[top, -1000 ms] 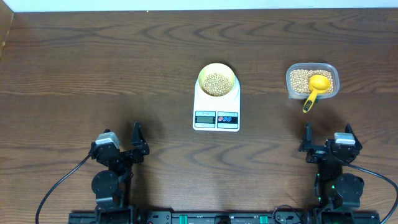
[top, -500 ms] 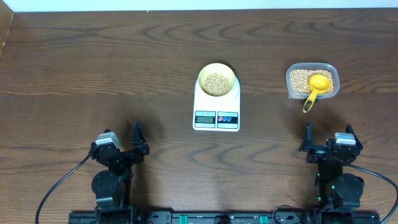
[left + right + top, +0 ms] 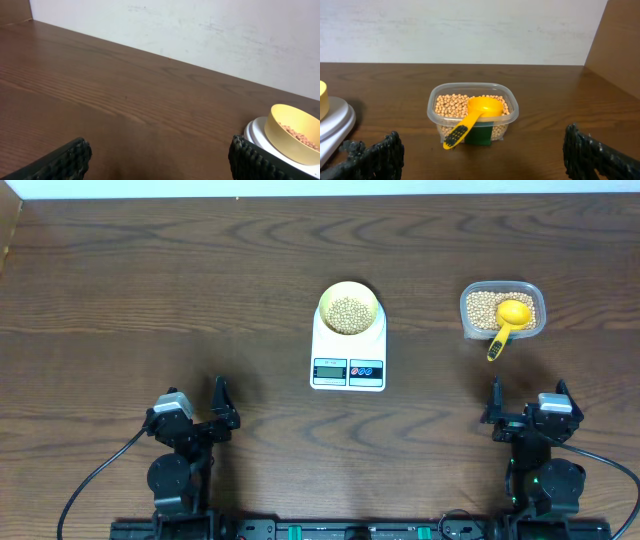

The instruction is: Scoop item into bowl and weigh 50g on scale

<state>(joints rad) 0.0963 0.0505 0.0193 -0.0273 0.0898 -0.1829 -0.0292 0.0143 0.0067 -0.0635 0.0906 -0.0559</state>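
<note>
Right gripper (image 3: 527,396) spread wide, empty. Scoop (image 3: 506,323) in tub (image 3: 465,311) just right of its middle, handle pointing 7 o'clock; right arm nearer.

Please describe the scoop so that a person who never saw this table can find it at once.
On the dark wooden table, look right of the white scale to the clear plastic tub of beans. The yellow scoop lies in it, its handle hanging over the near rim; the yellow bowl has no handle.
</note>
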